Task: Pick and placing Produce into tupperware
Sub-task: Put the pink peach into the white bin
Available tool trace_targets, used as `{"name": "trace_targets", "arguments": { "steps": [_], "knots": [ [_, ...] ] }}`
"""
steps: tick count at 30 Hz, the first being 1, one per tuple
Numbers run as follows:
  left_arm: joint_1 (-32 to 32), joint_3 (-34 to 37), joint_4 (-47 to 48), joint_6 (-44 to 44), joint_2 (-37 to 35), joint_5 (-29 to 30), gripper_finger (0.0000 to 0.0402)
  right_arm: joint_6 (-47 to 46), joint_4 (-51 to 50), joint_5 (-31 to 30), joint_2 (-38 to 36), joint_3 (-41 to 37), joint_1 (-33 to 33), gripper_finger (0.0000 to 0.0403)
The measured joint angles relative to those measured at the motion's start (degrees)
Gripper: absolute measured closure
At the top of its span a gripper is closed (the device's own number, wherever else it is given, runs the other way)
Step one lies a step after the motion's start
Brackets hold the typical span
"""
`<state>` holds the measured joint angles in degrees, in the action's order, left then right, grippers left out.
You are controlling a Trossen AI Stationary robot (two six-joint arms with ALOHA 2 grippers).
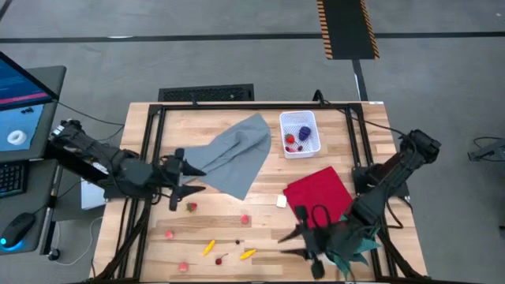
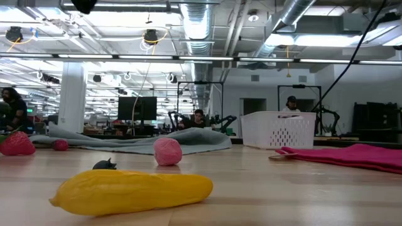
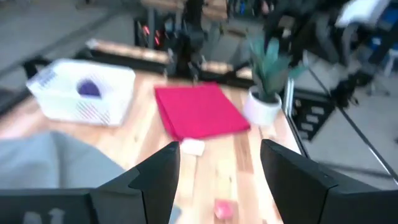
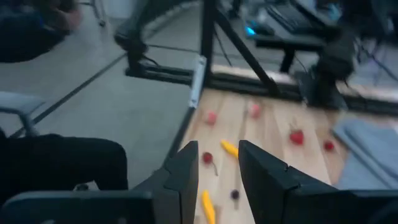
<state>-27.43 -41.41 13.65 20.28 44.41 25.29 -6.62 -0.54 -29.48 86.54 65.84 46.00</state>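
Right gripper hovers over the near edge of the wooden table, fingers a narrow gap apart, nothing between them. Just beyond its fingertips lies a smooth, elongated yellow toy piece; past that, a dark red cherry with a thin stem, a second yellow elongated piece, a round pink berry and another pink berry. A knobbly pink berry lies farther in from that gripper.

Left gripper sits over the table's left-hand part, fingers spread wide and empty. A red strawberry with green cap lies near its fingertips, on the near side. A soft, crumpled grey cloth lies right beside this gripper, spreading away towards the table's far side.

Between the two grippers: a small white cube touching the corner of a flat red square cloth.

Well beyond both grippers, at the far edge: the small white rectangular plastic tub, perforated basket-like walls, rounded corners. Contents: one purple grape bunch and small red berries. The remaining produce is loose on the table, outside the tub.

Left wrist view: a green artificial plant in a round white pot by the red cloth's right side.
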Motion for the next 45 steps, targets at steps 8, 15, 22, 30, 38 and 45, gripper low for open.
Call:
{"name": "trace_targets", "arguments": {
  "steps": [8,15,22,30,38,45],
  "knots": [
    [7.40,-0.07,1.35,3.26,8.00,-7.49,0.0187,0.51,6.06,2.04,0.87,-0.49,4.80,0.0274],
    [9.62,-0.07,-6.15,2.37,16.35,-12.58,0.0187,5.24,2.73,-3.15,-0.20,-0.54,10.00,0.0274],
    [10.54,-0.07,-9.13,2.13,21.24,-14.09,0.0187,6.66,2.09,6.50,-4.39,-0.45,11.44,0.0274],
    [12.35,-0.07,-7.12,5.37,23.27,-16.59,0.0187,13.65,2.81,12.86,-1.66,-0.56,10.79,0.0274],
    [12.51,-0.13,-1.79,14.76,25.59,-19.90,0.0187,12.69,1.51,12.76,-1.99,-0.54,7.84,0.0274],
    [10.39,-1.94,-2.27,16.02,36.03,-21.52,0.0187,12.67,1.43,12.78,-2.01,-0.54,6.15,0.0274]
  ]
}}
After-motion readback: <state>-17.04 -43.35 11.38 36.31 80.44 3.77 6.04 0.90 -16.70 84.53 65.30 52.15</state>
